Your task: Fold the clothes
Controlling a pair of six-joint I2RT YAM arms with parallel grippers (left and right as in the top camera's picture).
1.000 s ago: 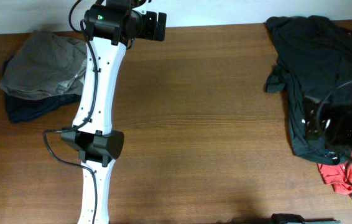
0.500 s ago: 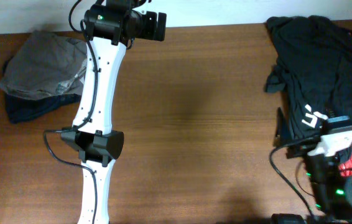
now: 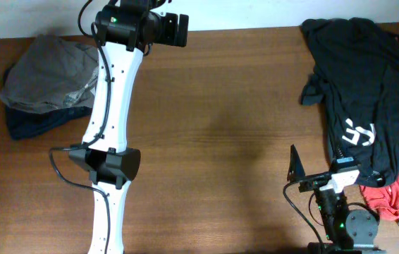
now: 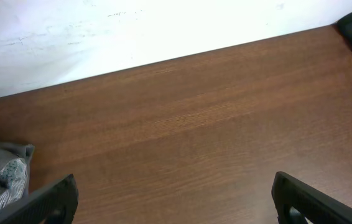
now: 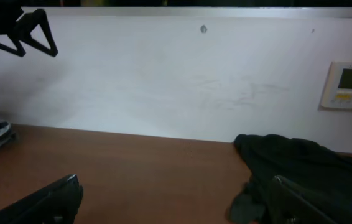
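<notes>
A robotics lab workbench in a plain room.
A white robot arm (image 3: pixel 111 92) and a darker second arm (image 3: pixel 337 212) are mounted at a wooden table (image 3: pixel 221 141), with a loose black cable (image 3: pixel 58 166) trailing across it. Behind the table is an unadorned white wall (image 5: pixel 163 74) carrying a small control panel with a display (image 5: pixel 350 85). Grey-olive shorts (image 3: pixel 48 74) and a black garment (image 3: pixel 361 77) lie heaped at the table's two ends.

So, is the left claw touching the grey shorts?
Apart. The overhead view shows the left claw well to the right of the shorts, with a clear gap between them.
</notes>
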